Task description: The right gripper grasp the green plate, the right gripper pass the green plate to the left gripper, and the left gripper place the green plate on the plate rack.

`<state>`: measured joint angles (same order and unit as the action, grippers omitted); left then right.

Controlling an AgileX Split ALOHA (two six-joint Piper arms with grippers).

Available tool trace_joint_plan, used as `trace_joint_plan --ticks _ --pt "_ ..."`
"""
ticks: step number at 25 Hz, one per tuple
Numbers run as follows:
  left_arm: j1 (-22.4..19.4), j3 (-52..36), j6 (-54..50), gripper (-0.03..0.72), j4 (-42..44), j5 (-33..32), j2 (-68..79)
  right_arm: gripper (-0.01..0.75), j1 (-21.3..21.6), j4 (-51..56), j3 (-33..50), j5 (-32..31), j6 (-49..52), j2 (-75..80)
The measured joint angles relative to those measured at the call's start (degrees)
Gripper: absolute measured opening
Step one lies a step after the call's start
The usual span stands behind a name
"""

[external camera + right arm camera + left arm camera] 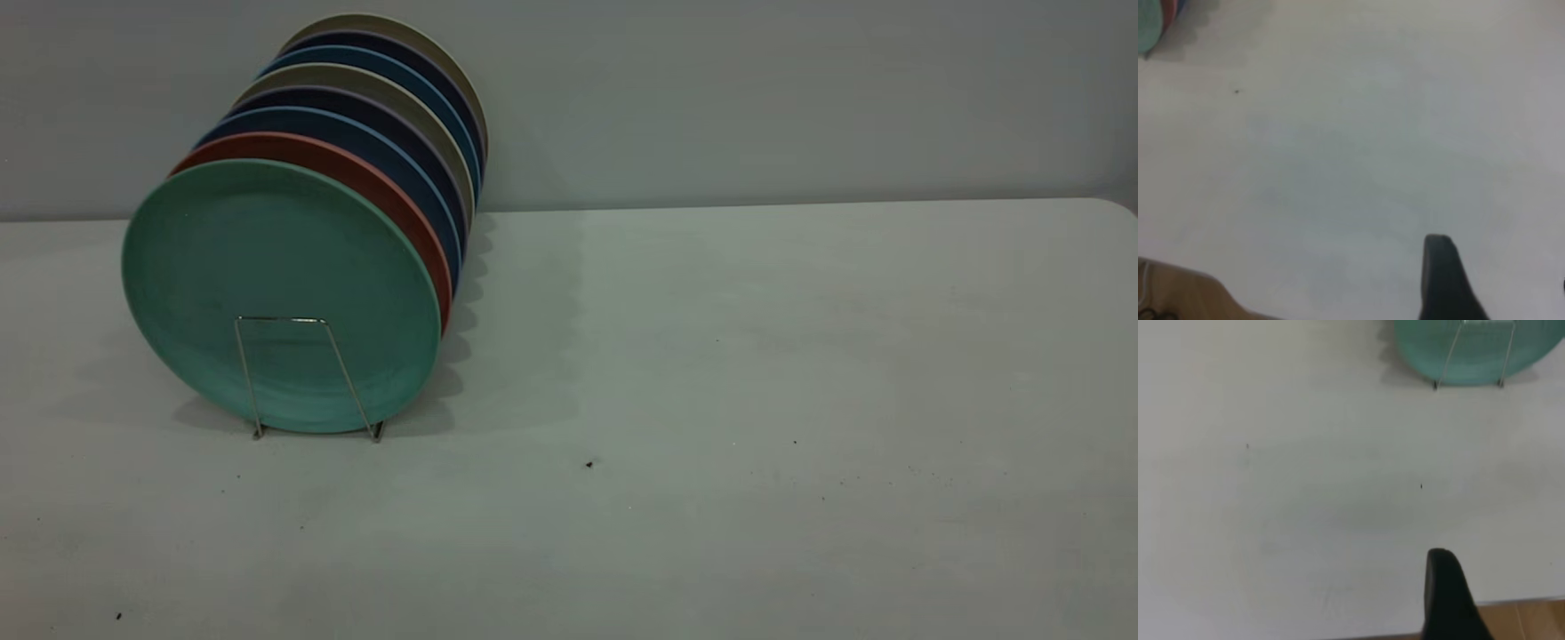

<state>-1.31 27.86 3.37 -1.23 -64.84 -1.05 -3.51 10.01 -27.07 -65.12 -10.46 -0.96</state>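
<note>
The green plate (276, 284) stands upright in the frontmost slot of the plate rack (280, 318), behind its front wire loop. The plate's lower part (1478, 353) and the loop (1449, 353) also show in the left wrist view; a sliver of the plate (1146, 27) shows in the right wrist view. Neither gripper shows in the exterior view. My left gripper (1501, 580) hovers over the table's near edge, far from the rack, with one black finger (1445, 593) in view and nothing between the jaws. My right gripper (1498, 267) is open and empty over bare table.
Behind the green plate the rack holds a salmon-pink plate (356, 173), then several dark blue and grey plates (391, 142). The white table (711, 400) runs to the right. Wooden floor shows past its edge (1531, 617), also in the right wrist view (1178, 293).
</note>
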Motion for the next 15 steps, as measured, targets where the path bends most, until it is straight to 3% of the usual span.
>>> trace_joint_plan --ticks 15 --pt "0.5 0.0 0.0 0.448 0.0 0.0 -0.2 0.438 0.0 0.1 0.0 0.0 0.0 0.0"
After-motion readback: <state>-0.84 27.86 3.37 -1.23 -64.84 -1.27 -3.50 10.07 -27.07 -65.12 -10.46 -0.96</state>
